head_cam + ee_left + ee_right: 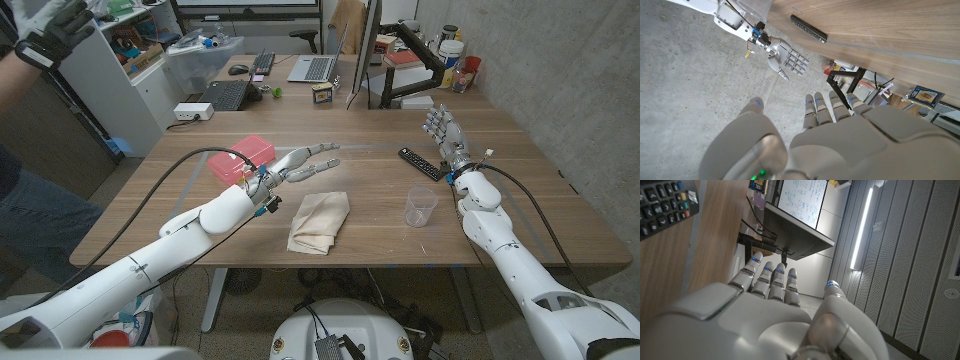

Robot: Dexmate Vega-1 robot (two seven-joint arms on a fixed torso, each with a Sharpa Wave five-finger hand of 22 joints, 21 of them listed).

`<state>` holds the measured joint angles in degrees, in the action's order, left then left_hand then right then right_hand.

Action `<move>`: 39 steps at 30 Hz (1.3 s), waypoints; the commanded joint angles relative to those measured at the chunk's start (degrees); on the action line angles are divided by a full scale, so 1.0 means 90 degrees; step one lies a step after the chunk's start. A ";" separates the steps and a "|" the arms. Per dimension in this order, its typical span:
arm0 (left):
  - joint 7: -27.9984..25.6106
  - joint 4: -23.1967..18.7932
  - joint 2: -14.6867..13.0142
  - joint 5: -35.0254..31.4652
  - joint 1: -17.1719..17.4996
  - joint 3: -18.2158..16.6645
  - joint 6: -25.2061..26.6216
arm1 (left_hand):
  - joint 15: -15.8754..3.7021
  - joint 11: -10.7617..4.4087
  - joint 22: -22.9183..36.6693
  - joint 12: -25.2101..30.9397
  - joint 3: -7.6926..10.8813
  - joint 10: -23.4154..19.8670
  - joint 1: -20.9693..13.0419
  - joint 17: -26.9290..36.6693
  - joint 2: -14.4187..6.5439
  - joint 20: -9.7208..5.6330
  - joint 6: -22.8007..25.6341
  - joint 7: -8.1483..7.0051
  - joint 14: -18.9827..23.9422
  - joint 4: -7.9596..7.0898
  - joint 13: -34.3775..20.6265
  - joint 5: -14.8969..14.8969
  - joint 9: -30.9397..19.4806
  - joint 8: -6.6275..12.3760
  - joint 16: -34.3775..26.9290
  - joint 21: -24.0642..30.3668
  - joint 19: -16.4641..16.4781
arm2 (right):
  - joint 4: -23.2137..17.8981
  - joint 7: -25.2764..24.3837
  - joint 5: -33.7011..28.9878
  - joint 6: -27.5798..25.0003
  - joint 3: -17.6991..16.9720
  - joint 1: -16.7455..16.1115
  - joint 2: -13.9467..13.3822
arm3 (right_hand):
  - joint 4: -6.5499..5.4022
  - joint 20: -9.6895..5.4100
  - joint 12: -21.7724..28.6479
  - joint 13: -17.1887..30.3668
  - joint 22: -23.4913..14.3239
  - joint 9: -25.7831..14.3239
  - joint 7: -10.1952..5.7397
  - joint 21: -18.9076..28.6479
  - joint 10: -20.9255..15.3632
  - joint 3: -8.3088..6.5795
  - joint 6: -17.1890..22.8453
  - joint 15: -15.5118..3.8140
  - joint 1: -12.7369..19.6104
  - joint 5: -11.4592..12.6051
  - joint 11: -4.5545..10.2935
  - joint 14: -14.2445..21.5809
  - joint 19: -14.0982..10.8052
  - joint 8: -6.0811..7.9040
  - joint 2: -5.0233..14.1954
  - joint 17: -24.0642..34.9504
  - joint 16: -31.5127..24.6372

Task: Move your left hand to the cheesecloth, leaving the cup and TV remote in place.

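Left hand [305,162]: fingers spread, holds nothing, hovers just beyond the cheesecloth [320,221], not yet on it.
Cup [421,205]: right of the cheesecloth, untouched.
TV remote [421,163]: beyond the cup.
Left: lower onto cloth.

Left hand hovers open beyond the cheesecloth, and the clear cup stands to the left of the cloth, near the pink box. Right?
Not quite. In the head view the cup stands right of the cheesecloth, near the TV remote. The left hand is open beyond the cloth.
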<state>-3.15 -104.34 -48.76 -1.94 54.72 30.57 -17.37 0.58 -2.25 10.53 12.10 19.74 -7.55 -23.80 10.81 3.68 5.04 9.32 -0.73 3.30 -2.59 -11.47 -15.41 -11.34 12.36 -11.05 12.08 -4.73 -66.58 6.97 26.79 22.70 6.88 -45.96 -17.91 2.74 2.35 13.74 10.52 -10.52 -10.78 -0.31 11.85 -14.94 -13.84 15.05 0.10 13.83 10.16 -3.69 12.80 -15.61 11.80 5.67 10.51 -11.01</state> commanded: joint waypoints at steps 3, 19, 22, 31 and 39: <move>-0.0109 -0.0123 -0.0158 -0.0257 0.0091 0.0013 0.0193 | 0.0023 -0.0008 0.0020 0.0023 0.0002 -0.0033 -0.0093 0.0015 -0.0005 0.0098 0.0017 -0.0001 0.0066 0.0041 -0.0018 0.0021 -0.0007 -0.0032 -0.0044 0.0023 0.0015 | 0.0068 -0.0022 -0.0073 -0.0042 0.0036 0.0067 0.0022 | -0.0034 0.0021 -0.0043 0.0031 -0.0012 -0.0033 -0.0002 0.0016 -0.0043 -0.0012 0.0066 0.0031 -0.0062 0.0029 0.0007 0.0073 -0.0065 -0.0020 -0.0009 0.0033 -0.0012; -0.0211 -0.0264 -0.0334 -0.0684 0.0133 0.0060 0.0334 | 0.0033 -0.0100 0.0024 0.0035 -0.0001 -0.0060 -0.0123 0.0024 -0.0021 0.0145 -0.0015 -0.0009 0.0104 0.0049 -0.0024 0.0029 -0.0009 -0.0044 -0.0057 0.0019 0.0014 | 0.0094 -0.0037 -0.0104 -0.0001 0.0064 0.0077 0.0066 | -0.0035 0.0044 -0.0041 0.0031 -0.0012 -0.0033 -0.0024 -0.0016 -0.0081 -0.0012 0.0091 0.0021 -0.0066 0.0029 0.0041 0.0064 0.0005 -0.0016 -0.0009 0.0034 -0.0003; -0.0194 -0.0264 -0.0349 -0.0770 0.0112 0.0096 0.0368 | 0.0027 -0.0120 0.0025 0.0035 -0.0002 -0.0059 -0.0127 0.0026 -0.0023 0.0155 -0.0015 -0.0012 0.0099 0.0050 -0.0026 0.0030 -0.0009 -0.0044 -0.0054 0.0017 0.0010 | 0.0088 -0.0043 -0.0097 0.0011 0.0060 0.0070 0.0073 | -0.0036 0.0047 -0.0039 0.0031 -0.0012 -0.0033 -0.0031 -0.0019 -0.0090 -0.0012 0.0094 0.0021 -0.0068 0.0029 0.0041 0.0060 0.0010 -0.0016 -0.0009 0.0034 -0.0001; -0.0171 -0.0180 -0.0305 -0.1011 0.0005 0.0243 0.0508 | 0.0019 -0.0132 0.0028 0.0040 -0.0004 -0.0071 -0.0143 0.0030 -0.0033 0.0175 -0.0018 -0.0027 0.0107 0.0054 -0.0030 0.0036 -0.0010 -0.0043 -0.0056 0.0013 0.0004 | 0.0068 -0.0050 -0.0069 0.0044 0.0049 0.0038 0.0088 | -0.0036 0.0064 -0.0044 0.0031 -0.0012 -0.0033 -0.0030 -0.0021 -0.0094 -0.0011 0.0094 0.0022 -0.0069 0.0029 0.0040 0.0053 0.0014 -0.0020 -0.0011 0.0034 0.0003; -0.0264 -0.0256 -0.0350 -0.1384 -0.0031 0.0334 0.0619 | 0.0023 -0.0167 0.0029 0.0042 -0.0005 -0.0074 -0.0155 0.0033 -0.0040 0.0181 -0.0011 -0.0025 0.0106 0.0057 -0.0033 0.0039 -0.0011 -0.0039 -0.0054 0.0011 0.0000 | 0.0008 -0.0064 -0.0059 0.0046 0.0046 -0.0004 0.0068 | -0.0035 0.0076 -0.0045 0.0031 -0.0012 -0.0033 -0.0028 -0.0021 -0.0101 -0.0011 0.0097 0.0022 -0.0070 0.0029 0.0045 0.0047 0.0012 -0.0021 -0.0013 0.0034 0.0006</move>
<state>-4.91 -106.32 -51.61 -10.83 55.07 32.44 -13.16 0.81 -3.30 10.52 12.09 19.58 -7.94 -24.47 10.80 3.45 6.17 9.32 -0.73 3.97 -2.44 -11.61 -15.41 -11.33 11.96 -11.05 12.08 -4.65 -65.87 6.57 26.03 22.93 7.38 -45.52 -17.22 2.75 2.56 13.30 10.52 -10.52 -10.78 -0.71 11.85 -15.35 -13.84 15.46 0.41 13.36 10.16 -3.28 13.11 -15.39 11.80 5.19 10.51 -11.02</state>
